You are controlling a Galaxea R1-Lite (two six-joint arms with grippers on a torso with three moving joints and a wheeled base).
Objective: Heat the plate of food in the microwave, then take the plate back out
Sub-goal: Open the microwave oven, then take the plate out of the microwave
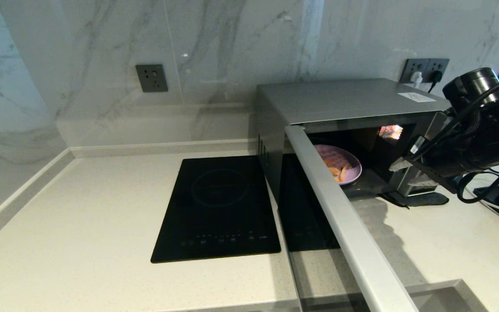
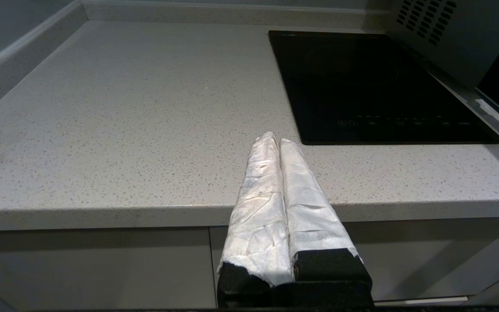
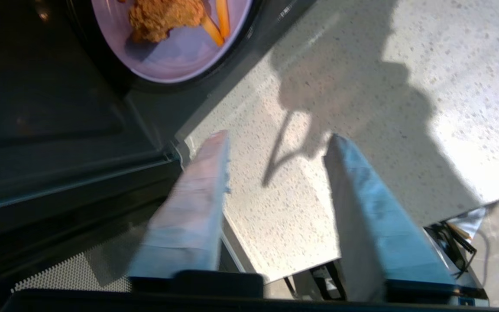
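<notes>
Plate of food sits inside the microwave, door swung open. Right hand hovers at the cavity mouth, fingers apart, holding nothing. Can't tell if heating ran. Left hand parked by the counter, closed, empty.

A pale speckled stone countertop runs along a marble-look wall. A flat black induction cooktop lies set in it. Just beside that, to the right, stands the silver microwave with its door swung open.
</notes>
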